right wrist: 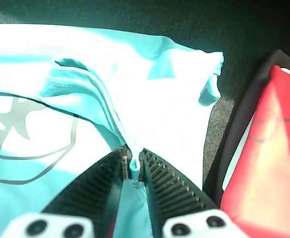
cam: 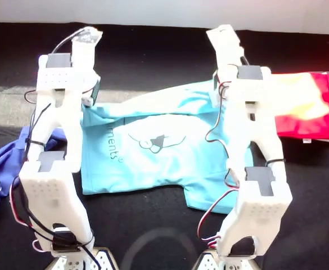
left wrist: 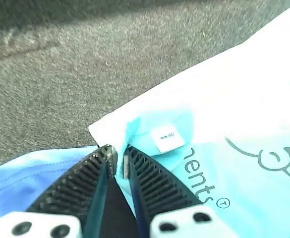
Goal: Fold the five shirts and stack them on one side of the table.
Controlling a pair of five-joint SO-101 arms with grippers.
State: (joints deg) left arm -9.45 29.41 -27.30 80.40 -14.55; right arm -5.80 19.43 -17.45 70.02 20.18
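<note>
A light turquoise shirt [cam: 153, 149] with a grey print lies partly folded in the middle of the dark table, between the two arms. My left gripper [left wrist: 118, 159] is shut on its hem corner beside a small white label [left wrist: 163, 139]. That gripper sits at the shirt's left far edge [cam: 91, 98] in the high view. My right gripper [right wrist: 134, 161] is shut on a raised fold of the same shirt [right wrist: 149, 94] at its right far edge [cam: 217, 90]. A red folded shirt [cam: 310, 109] lies at the right side. A blue shirt [cam: 4, 163] lies bunched at the left edge.
The table surface [cam: 153, 53] is black fabric. The red shirt [right wrist: 263, 148] rests on a black layer close beside the right gripper. Bare table lies behind the turquoise shirt and in front of it near the arm bases [cam: 153, 242].
</note>
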